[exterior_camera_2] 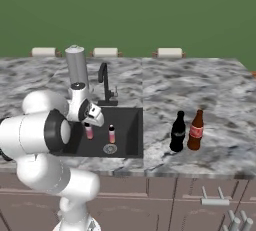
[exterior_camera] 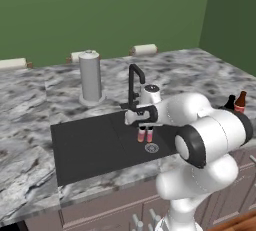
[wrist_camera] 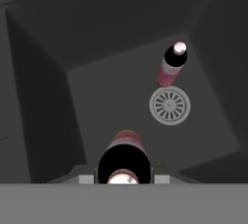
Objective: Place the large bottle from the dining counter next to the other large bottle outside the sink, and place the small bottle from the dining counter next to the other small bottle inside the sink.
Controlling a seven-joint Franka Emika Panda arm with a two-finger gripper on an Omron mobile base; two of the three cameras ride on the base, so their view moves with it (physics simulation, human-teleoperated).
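Jaws grip small bottle point(wrist_camera: 125, 156) over sink point(wrist_camera: 43, 97).

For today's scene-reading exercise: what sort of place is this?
Most likely a rendered kitchen: a dark sink with a black faucet is set in a marbled counter, with drawer fronts below.
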